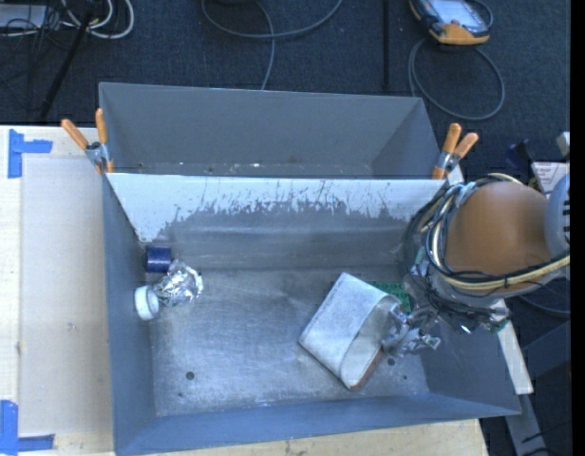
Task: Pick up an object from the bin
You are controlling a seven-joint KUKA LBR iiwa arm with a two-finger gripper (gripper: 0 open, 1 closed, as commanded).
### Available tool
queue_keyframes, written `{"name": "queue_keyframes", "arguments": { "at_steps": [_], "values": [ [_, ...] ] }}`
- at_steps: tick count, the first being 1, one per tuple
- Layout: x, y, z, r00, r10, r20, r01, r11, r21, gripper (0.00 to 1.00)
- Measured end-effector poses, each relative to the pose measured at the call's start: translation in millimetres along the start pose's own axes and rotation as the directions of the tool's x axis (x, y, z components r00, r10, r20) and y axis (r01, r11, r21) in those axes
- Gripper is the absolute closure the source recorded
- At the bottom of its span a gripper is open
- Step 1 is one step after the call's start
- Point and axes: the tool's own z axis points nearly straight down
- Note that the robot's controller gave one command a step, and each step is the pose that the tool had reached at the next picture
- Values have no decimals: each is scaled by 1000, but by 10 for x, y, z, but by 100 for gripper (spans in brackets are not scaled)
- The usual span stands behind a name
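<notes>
The gripper (404, 338) is seen low in the bin (264, 150), at about 4 o'clock, right at the 3 o'clock edge of a flat grey pad (338, 326) with a brown rim. Whether the gripper is apart or together cannot be told, nor whether the pad is gripped. The pad is found on the floor toward 5 o'clock from centre. At 9 o'clock a blue cap (159, 257) and a crumpled clear plastic bottle with a white cap (145, 302) are clustered, well apart from the gripper.
</notes>
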Motion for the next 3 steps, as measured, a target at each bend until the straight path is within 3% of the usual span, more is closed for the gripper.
{"name": "queue_keyframes", "arguments": {
  "at_steps": [1, 2, 3],
  "values": [
    [-546, 872, -741, 983, -181, 9, 181, 983, 7, 100],
    [-690, 1048, 237, 992, -127, 5, 127, 992, 5, 100],
    [-1346, 1824, -737, 944, -331, 9, 331, 944, 9, 100]
  ]
}}
